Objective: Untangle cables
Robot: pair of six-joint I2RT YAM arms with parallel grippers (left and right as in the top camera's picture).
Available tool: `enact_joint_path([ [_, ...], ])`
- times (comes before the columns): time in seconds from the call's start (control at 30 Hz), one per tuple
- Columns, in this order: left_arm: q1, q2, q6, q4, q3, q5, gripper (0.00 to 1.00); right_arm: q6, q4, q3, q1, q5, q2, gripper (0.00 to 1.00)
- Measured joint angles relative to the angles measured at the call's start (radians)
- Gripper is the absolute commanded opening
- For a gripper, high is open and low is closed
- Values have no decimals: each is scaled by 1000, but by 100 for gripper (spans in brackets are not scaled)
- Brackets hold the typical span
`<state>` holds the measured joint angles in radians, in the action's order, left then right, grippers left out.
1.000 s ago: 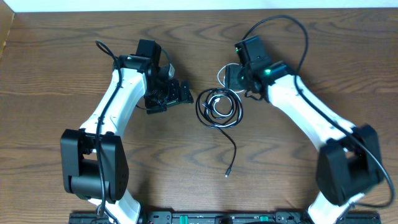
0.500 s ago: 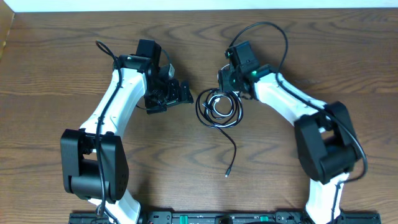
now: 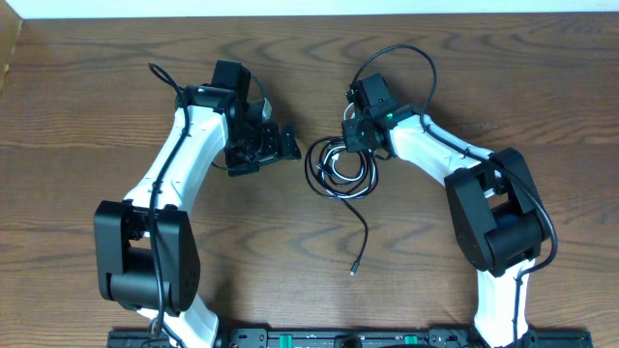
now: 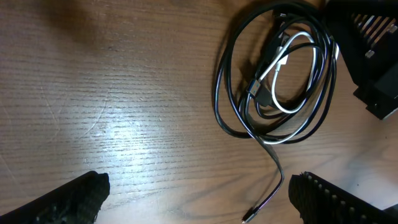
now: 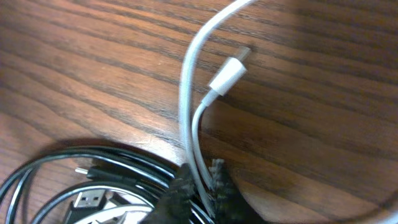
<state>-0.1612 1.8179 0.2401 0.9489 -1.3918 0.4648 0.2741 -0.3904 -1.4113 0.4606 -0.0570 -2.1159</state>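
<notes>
The cables (image 3: 340, 166) lie as one tangled coil at mid-table: black loops around a white one. One black tail runs down to a plug (image 3: 353, 272). My right gripper (image 3: 356, 135) sits at the coil's upper right edge. In the right wrist view it (image 5: 202, 186) is shut on two strands of the white cable (image 5: 188, 93), beside the black loops (image 5: 106, 167); the white plug (image 5: 227, 74) lies free on the wood. My left gripper (image 3: 263, 147) hovers left of the coil, open and holding nothing (image 4: 202, 199). The left wrist view shows the coil (image 4: 277, 74) ahead.
Thicker black wires (image 3: 406, 53) arc over the right arm's wrist. A light strip (image 3: 309, 8) runs along the table's far edge. Bare wood (image 3: 87, 116) stretches left of the left arm and also right of the right arm.
My right arm swung in toward the coil's top right and its jaws closed on the white cable. The left arm and the coil stayed put.
</notes>
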Motion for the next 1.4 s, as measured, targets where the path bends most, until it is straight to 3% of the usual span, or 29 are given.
enact_joint_path([
  [0.27,0,0,0,0,0,0,98,3,-10,0,-1,1,72,1],
  [0.6,0,0,0,0,0,0,98,26,10,-13,-5,8,541,1],
  [0.77,0,0,0,0,0,0,97,30,-58,-33,-5,70,646,2],
  [0.83,0,0,0,-3,0,0,98,35,-103,-32,-5,95,640,17],
  [0.9,0,0,0,-10,0,0,98,39,-123,-21,-5,111,607,42],
  [0.93,0,0,0,-13,0,0,98,41,-126,-14,-5,116,584,45],
  [1.2,0,0,0,-13,0,0,98,17,-130,18,-5,130,286,47],
  [1.4,0,0,0,-16,0,0,98,-2,-117,25,-5,107,160,44],
])
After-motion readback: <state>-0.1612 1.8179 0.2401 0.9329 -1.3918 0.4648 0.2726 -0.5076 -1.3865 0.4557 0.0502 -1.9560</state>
